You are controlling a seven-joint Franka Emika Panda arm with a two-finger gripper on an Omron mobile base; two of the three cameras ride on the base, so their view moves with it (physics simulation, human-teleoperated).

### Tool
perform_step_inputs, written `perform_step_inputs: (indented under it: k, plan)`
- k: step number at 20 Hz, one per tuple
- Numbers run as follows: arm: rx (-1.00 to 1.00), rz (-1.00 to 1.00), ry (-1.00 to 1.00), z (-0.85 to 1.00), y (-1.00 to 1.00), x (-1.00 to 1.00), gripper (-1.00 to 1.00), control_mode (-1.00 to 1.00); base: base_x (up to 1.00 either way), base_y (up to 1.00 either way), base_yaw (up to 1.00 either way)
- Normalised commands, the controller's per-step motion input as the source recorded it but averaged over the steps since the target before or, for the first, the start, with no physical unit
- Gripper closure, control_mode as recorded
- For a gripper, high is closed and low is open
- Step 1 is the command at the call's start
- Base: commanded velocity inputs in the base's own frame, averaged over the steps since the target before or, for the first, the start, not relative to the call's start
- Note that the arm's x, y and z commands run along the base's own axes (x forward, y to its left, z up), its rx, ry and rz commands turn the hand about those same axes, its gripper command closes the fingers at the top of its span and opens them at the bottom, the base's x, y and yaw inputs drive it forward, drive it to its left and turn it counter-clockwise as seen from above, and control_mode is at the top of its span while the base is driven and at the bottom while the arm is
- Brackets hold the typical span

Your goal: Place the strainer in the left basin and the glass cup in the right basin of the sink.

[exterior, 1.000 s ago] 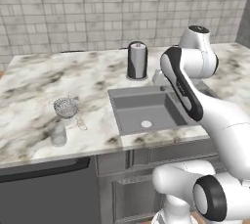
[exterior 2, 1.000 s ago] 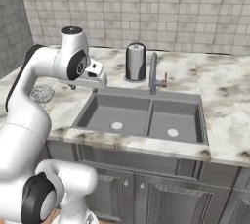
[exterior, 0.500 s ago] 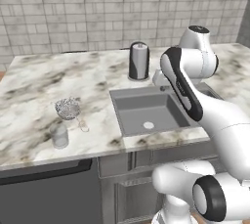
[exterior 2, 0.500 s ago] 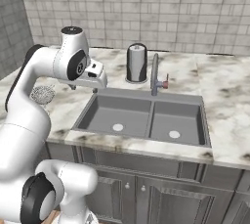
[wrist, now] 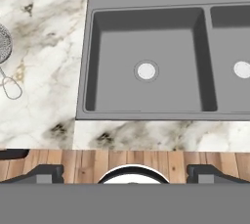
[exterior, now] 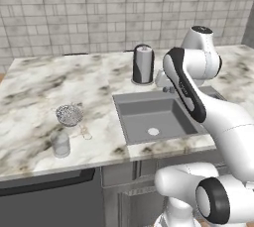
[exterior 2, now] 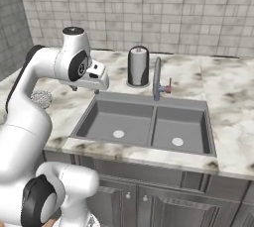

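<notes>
while fingers (wrist: 125, 171) gape wide, strainer (exterior: 69, 114) sits near counter (exterior: 30, 102) edge.

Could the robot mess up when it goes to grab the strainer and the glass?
Maybe. The strainer and the glass cup sit close together on the counter, so reaching for one might bump the other. The cup is near the counter's front edge and could be knocked off. The open gripper hangs empty near the left basin's front edge, and the strainer's thin wire handle may slip.
</notes>
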Motion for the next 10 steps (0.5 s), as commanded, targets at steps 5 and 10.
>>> perform_step_inputs:
  k: [5,10]
  plan:
    - [0.00,0.00,0.00,0.00,0.00,0.00,-1.00,1.00,0.29,0.07,0.00]
    - [0.00,0.00,0.00,0.00,0.00,0.00,-1.00,1.00,0.30,0.06,0.00]
